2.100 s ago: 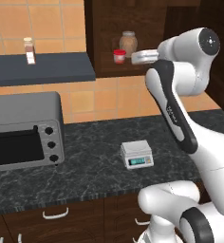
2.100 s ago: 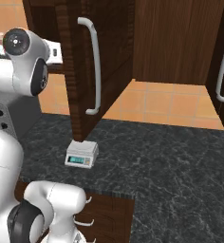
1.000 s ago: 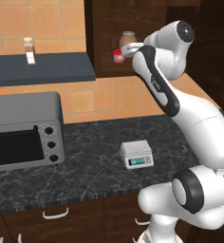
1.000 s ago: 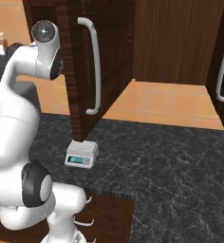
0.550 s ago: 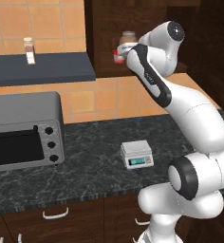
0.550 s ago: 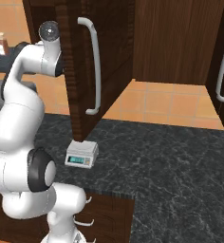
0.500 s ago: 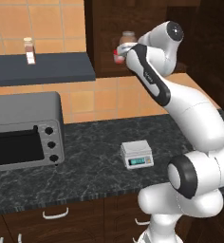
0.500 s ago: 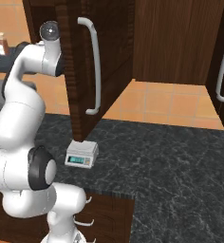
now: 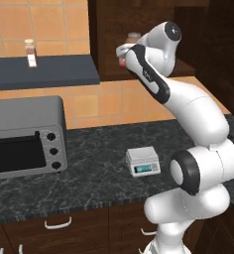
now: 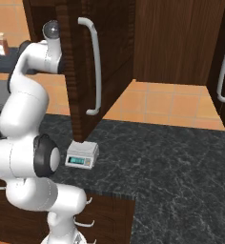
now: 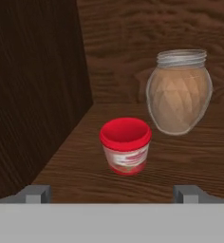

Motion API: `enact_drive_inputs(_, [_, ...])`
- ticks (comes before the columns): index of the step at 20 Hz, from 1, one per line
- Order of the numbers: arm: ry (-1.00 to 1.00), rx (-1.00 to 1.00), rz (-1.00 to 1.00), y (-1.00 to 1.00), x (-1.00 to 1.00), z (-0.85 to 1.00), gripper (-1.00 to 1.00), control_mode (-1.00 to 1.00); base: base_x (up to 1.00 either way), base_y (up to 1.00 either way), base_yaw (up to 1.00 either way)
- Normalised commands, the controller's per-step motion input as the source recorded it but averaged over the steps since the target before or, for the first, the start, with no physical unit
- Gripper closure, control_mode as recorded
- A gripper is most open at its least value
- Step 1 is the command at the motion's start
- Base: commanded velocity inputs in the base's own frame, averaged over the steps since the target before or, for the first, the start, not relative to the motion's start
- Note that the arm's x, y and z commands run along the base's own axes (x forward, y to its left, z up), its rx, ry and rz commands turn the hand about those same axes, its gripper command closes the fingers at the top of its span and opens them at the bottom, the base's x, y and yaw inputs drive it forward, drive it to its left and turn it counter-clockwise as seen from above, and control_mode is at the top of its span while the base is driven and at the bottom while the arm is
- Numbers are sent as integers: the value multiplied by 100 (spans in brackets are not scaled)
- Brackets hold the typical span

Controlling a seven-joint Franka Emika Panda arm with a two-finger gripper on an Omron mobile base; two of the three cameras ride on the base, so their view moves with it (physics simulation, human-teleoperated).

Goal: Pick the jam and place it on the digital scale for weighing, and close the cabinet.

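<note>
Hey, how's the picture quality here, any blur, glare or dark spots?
Hand view: soft, slightly blurred; the jam reads clearly, cabinet interior dim. Left base view: sharp, evenly lit, no glare; cabinet recess dark. Right base view: sharp, digital scale evenly lit.

The 2 base views look forward and down from behind the arm, 1 from its left, 1 from its right, sharing the digital scale [image 9: 143,162] [image 10: 82,155] on the dark counter [image 9: 99,168] [image 10: 171,162]. The hand view sits close inside the cabinet [image 11: 33,90], facing its back wall.
</note>
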Motion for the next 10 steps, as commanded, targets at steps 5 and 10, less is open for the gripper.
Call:
enact_drive_inputs(5, [3,0,0,0,23,-2,-100,-100,0,0,0])
enact_drive_inputs(10, [3,0,0,0,26,-7,-100,-100,0,0,0])
